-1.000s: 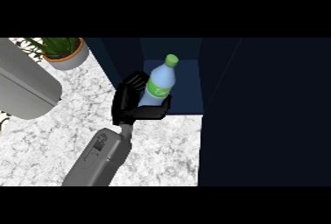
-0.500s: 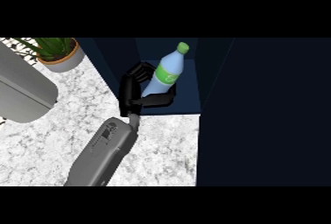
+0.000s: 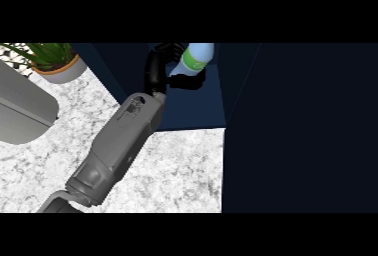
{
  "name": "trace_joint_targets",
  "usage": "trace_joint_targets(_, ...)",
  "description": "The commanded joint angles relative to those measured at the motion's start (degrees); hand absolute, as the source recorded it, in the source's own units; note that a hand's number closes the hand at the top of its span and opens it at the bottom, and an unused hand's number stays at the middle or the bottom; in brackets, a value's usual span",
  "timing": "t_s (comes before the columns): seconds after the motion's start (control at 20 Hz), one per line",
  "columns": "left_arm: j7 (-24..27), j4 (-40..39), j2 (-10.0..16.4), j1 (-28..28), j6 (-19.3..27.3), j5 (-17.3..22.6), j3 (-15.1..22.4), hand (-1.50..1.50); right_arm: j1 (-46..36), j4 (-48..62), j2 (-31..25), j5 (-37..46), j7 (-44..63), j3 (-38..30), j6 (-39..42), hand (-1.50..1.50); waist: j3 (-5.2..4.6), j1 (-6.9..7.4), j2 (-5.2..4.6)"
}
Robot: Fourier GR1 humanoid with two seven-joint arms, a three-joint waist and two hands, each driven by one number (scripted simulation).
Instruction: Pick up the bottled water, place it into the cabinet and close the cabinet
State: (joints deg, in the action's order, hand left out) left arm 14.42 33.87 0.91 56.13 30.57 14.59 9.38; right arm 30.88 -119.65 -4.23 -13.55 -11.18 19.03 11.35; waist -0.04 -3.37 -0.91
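Observation:
The bottled water (image 3: pixel 196 58) is a clear bottle with a green label. It stands tilted inside the dark blue cabinet (image 3: pixel 193 111) at the top of the head view, its cap cut off by the view's upper edge. My left hand (image 3: pixel 157 66) is curled round the bottle's left side, with the thumb under it, and hides its lower part. The grey forearm reaches in from the lower left. The cabinet's dark door (image 3: pixel 310 125) stands open along the right.
A potted green plant (image 3: pixel 57 65) stands at the back left on the marble counter (image 3: pixel 181 170). A grey rounded body (image 3: pixel 22 110) lies along the left edge. The open door walls off the right side.
My left hand has carried the bottle away from me and deeper into the cabinet, so its cap now leaves the view. The forearm stretches further in.

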Motion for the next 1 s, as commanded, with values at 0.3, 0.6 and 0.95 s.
trace_joint_targets(0.3,8.4,-19.3,0.5,6.6,4.8,-4.8,-2.0,1.5,-1.8,1.9,-1.4,-1.0,-0.5,-1.8,1.3,-1.5,0.05,-0.32,-0.51)
trace_joint_targets(0.6,9.3,-24.8,0.7,9.3,9.9,-6.3,-2.8,1.5,-0.3,0.3,-2.0,-0.5,-0.7,-1.3,1.2,-1.5,0.02,-0.7,-0.57)
trace_joint_targets(0.95,10.1,-27.6,3.5,10.4,8.0,-6.3,-4.1,-1.5,0.3,0.0,0.0,-0.3,-1.3,0.8,0.0,-1.5,-0.01,-0.62,-0.56)
